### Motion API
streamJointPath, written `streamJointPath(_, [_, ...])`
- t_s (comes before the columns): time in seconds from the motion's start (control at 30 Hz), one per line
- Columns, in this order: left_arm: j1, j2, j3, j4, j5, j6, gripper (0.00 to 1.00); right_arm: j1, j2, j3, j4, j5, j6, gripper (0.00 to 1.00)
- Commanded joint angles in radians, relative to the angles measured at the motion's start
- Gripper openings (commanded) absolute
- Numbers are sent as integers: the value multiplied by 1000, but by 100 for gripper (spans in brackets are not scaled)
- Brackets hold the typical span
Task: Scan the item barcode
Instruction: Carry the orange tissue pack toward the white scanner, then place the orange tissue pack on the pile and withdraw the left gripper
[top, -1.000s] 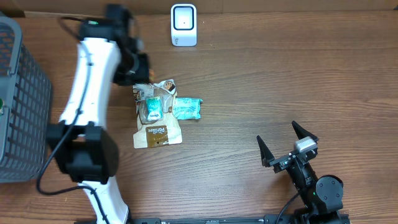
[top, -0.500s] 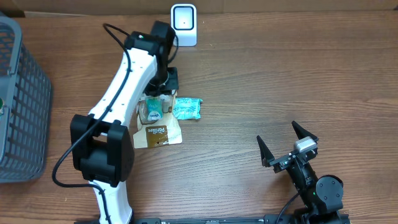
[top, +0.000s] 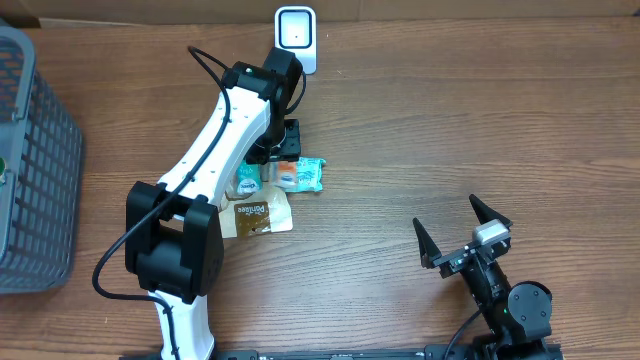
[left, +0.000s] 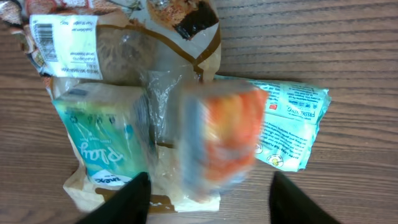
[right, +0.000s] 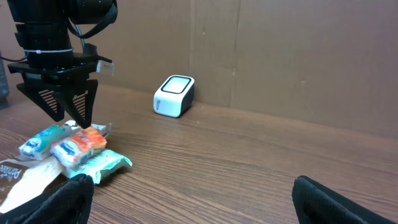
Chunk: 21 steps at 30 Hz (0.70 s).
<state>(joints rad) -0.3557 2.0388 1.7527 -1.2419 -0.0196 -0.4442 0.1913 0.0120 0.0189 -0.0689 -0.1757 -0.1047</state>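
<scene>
L arm (top: 215, 150) has swung in over snack pile (top: 262, 212) near scanner (top: 296, 40) — L gripper (top: 284, 143) jaws now parted, orange packet (right: 81, 144) lying loose atop pile, so prob. just released, scan unconfirmed — R gripper (top: 462, 228) wide, empty.

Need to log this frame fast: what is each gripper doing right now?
Left gripper: open, holding nothing; the orange packet is below its fingers, not gripped.
Right gripper: open, empty.
</scene>
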Motion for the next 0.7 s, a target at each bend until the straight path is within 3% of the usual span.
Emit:
streamJointPath(0.0, [4, 0, -14, -2, -16, 20, 54, -2, -9, -11, 5, 6, 4, 100])
streamJointPath(0.2, [24, -7, 53, -46, -56, 63, 49, -2, -9, -11, 5, 6, 4, 100])
streamJointPath(0.4, [129, -63, 344, -183, -66, 64, 49, -2, -9, -11, 5, 6, 4, 100])
streamJointPath(0.67, [415, -146, 765, -306, -78, 116, 67, -2, -9, -11, 5, 6, 4, 100])
